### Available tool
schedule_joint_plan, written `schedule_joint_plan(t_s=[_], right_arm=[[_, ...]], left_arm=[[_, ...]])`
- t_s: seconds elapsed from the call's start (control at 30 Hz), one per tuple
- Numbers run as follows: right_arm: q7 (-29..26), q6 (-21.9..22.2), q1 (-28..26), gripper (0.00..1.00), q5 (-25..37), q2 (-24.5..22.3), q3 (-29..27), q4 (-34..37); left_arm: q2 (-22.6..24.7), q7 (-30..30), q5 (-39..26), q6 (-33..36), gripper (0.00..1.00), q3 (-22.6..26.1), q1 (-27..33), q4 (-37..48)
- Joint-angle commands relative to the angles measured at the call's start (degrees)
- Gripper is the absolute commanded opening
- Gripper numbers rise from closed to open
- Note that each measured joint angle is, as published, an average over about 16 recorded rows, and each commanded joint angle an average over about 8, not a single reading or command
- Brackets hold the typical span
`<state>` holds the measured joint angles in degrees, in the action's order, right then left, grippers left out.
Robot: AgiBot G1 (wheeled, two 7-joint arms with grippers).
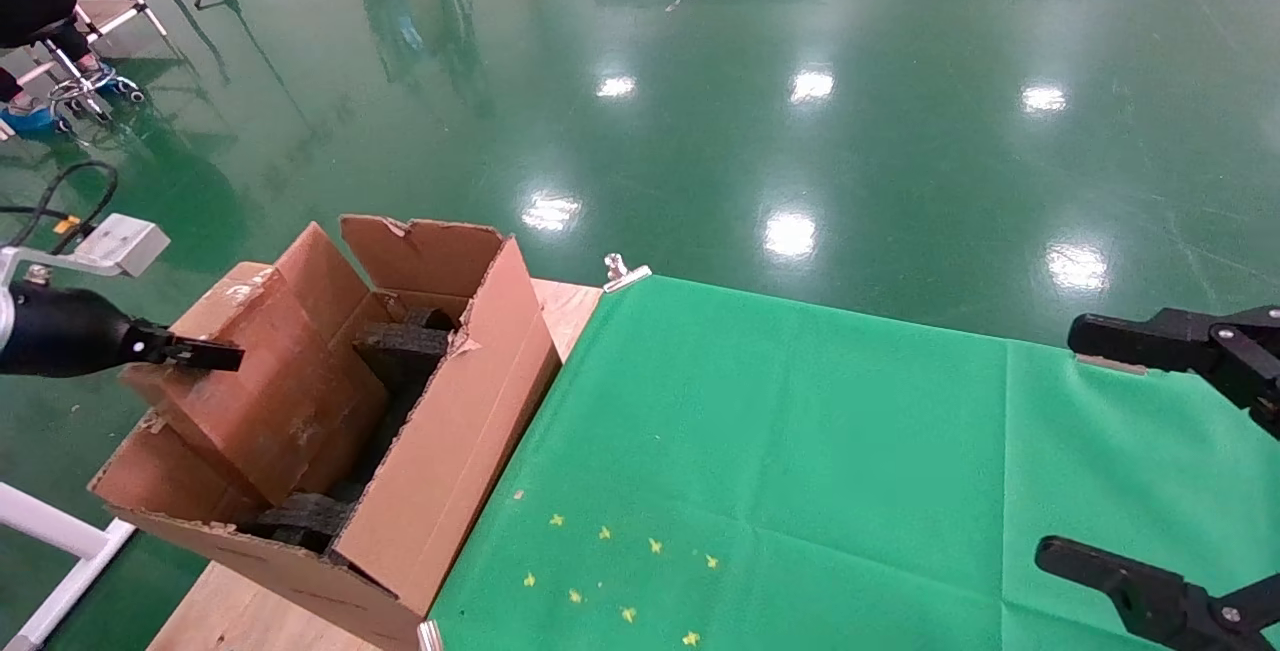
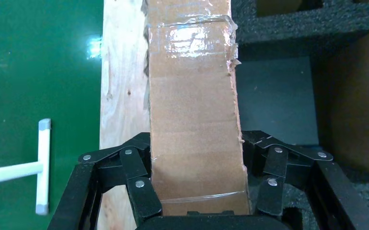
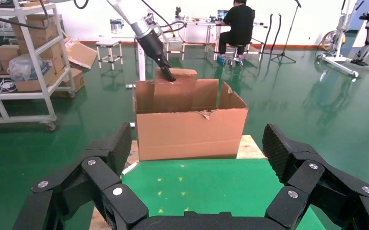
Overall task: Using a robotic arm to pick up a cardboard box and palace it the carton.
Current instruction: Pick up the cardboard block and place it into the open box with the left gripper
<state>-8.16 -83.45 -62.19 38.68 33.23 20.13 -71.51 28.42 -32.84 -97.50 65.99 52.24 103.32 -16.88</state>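
Left gripper (image 2: 197,211) clamps the box (image 1: 255,381), tilted inside the carton (image 1: 450,411) at the table's (image 1: 250,621) left edge; right gripper (image 3: 197,177) hangs open over the right edge.

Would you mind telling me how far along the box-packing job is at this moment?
Done: the small reddish-brown cardboard box is picked up and sits tilted, partly inside the large brown corrugated carton, above the black foam pieces. In hand: the left gripper is shut on it. Left: settling it fully and letting go. The right gripper hangs open over the green cloth.
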Motion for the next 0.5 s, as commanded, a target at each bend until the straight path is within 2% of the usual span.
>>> schedule_joint_plan(t_s=[0.03,0.5], right_arm=[[0.0,0.0,0.0,1.0,0.0,0.0,0.0,0.0],[0.0,0.0,0.0,1.0,0.0,0.0,0.0,0.0]], left_arm=[[0.66,0.54,0.07,-0.46,0.0,-0.08,0.24,0.84],[5.19,3.42,-2.3,-2.5,0.0,0.84,4.38,5.13]])
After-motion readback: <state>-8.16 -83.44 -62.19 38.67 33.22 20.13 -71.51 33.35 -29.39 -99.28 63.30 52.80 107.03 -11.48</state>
